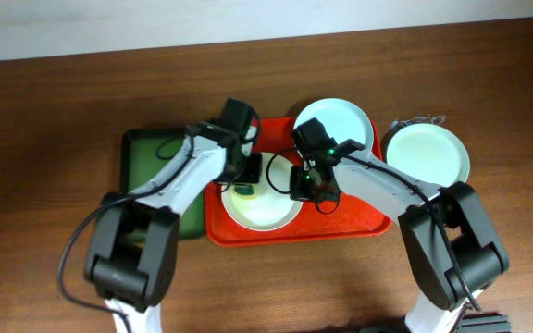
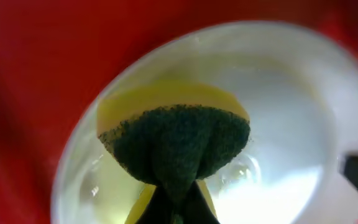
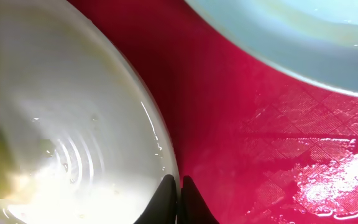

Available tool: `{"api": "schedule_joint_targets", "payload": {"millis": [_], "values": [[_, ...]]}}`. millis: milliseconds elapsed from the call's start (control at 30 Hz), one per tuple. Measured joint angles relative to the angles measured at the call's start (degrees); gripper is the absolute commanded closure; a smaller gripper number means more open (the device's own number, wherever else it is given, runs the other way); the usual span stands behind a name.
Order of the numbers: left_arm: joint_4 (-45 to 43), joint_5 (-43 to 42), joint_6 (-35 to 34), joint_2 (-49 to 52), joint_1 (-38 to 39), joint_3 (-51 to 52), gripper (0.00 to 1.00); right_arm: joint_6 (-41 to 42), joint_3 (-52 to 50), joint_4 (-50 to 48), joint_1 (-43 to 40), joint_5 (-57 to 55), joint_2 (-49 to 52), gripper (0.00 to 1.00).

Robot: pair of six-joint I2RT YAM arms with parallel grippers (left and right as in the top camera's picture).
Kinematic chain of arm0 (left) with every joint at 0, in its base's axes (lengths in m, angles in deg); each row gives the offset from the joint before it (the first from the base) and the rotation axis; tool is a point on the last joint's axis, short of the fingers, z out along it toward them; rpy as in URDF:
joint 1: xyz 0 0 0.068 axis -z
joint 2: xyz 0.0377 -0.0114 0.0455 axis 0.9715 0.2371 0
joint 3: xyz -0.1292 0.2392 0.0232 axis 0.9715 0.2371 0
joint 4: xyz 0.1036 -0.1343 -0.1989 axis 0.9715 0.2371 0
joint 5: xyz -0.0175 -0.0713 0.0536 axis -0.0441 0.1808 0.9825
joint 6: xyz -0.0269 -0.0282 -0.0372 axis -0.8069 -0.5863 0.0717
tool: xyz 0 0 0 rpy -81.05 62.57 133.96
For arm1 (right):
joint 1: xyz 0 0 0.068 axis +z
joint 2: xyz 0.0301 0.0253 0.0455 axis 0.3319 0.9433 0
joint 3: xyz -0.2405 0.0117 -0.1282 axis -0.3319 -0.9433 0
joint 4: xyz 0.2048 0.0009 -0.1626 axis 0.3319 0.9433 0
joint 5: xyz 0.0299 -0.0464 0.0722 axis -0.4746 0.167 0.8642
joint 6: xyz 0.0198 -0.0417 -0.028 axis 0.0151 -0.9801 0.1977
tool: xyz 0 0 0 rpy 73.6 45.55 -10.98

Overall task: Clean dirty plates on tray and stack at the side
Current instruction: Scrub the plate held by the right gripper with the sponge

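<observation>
Plates: three, two of them on the red tray [image 1: 352, 224], one off it.

- front plate [image 1: 268, 213]: near-left part of the tray, flat on the tray floor. Both claws are on this one.
- left gripper [image 1: 245, 185]: comes in from the far-left and is clamped on a sponge [image 1: 244, 191], yellow body with the green scrub side facing the wrist camera. In the left wrist view the sponge [image 2: 176, 140] is pinched at the left gripper [image 2: 176, 208] and pressed into the left half of the front plate [image 2: 291, 112]. Red tray [image 2: 17, 74] shows around the rim. There is a yellowish film on the plate beside the sponge.
- right gripper [image 1: 299, 190]: at the plate's right edge. In the right wrist view the fingers are nearly together and the right gripper [image 3: 179, 190] is nipped onto the rim of the front plate [image 3: 61, 112], one finger inside the rim and one outside over the tray [image 3: 229, 124]. The tray floor is glossy there.
- back plate [image 1: 340, 120]: far-right corner of the tray, overhanging the far rim, apart from both claws. Its edge shows at the top of the right wrist view [image 3: 303, 31].
- side plate [image 1: 428, 153]: on the table [image 1: 44, 111] just right of the tray, with nothing gripping it.
- green tray [image 1: 146, 157]: left of the red tray, partly under the left arm.
</observation>
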Motion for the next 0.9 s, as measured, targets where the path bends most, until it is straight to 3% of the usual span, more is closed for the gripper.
{"api": "schedule_joint_targets", "payload": {"millis": [267,400,533,900], "values": [[-0.1,-1.6,-1.3,2.8,0.6,-1.0,1.0,0.0,0.0,0.0,0.0,-0.1,0.0,0.96],[0.1,-13.1,1.0,4.6,0.5,-2.7,1.0,0.1,0.0,0.1,0.0,-0.1,0.0,0.96],[4.0,-17.4,1.8,4.7,0.7,-3.5,1.0,0.0,0.0,0.1,0.0,0.0,0.0,0.96],[8.6,-0.2,2.4,-9.0,1.0,-5.0,1.0,0.1,0.0,-0.2,0.0,0.0,0.0,0.96]]}}
